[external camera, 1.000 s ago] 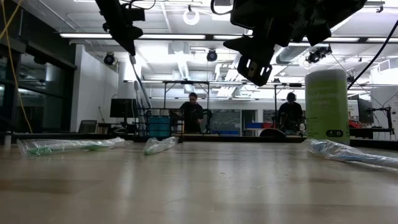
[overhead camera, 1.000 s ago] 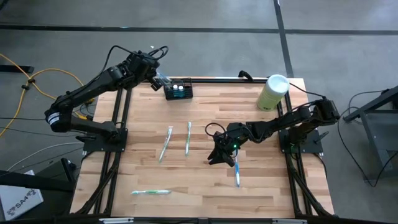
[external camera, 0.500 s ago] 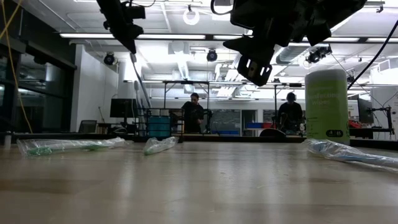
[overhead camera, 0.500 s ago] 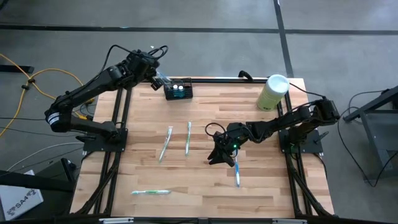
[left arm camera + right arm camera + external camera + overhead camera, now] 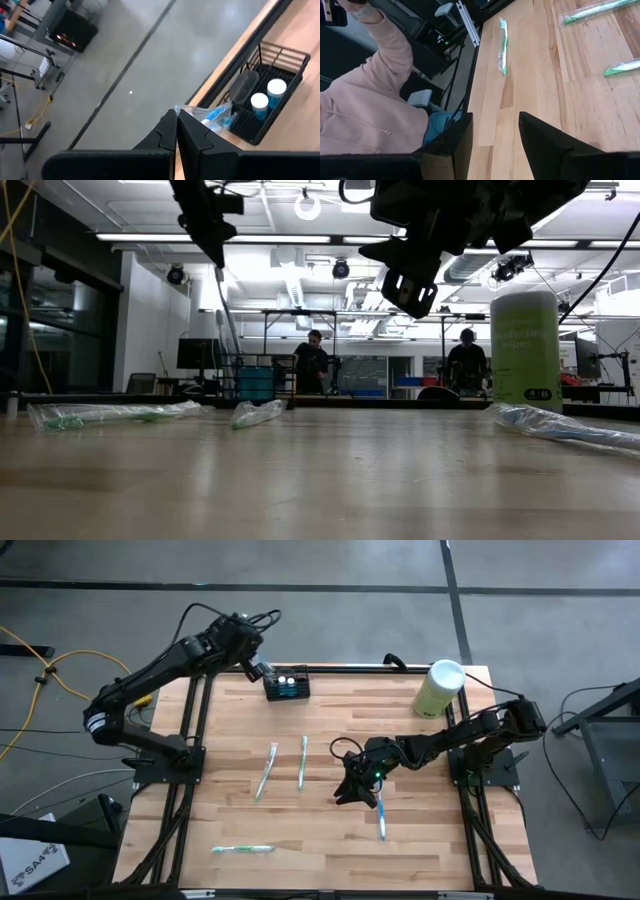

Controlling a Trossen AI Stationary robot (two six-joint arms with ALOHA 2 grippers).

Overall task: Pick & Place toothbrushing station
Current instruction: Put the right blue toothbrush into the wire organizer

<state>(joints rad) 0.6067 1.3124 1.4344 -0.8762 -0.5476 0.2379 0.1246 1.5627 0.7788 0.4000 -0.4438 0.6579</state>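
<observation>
The black slotted caddy (image 5: 287,683) stands at the table's far edge, left of centre. In the left wrist view it (image 5: 287,65) holds two white-capped items and a dark one. My left gripper (image 5: 254,667) hangs just left of the caddy, shut on a blue toothbrush in a clear wrapper (image 5: 212,116). My right gripper (image 5: 349,789) is open and empty above the table's middle, beside a blue wrapped toothbrush (image 5: 380,816) that lies flat. My left gripper pinches the upper end of the clear wrapper (image 5: 181,109) between its two fingertips, from above. The toothbrush (image 5: 228,310) hangs slanting below the fingers. Its lower end (image 5: 227,120) reaches the caddy's left end; whether it rests inside I cannot tell.
Three green wrapped toothbrushes lie on the table: two left of centre (image 5: 267,768) (image 5: 302,760) and one near the front edge (image 5: 242,849). A pale green cylinder with a white lid (image 5: 438,688) stands at the far right. A person in a pink top (image 5: 365,115) is beside the table.
My left gripper has shifted a little toward the table's right, toward the caddy, still shut on the wrapped toothbrush, which moves with it.
</observation>
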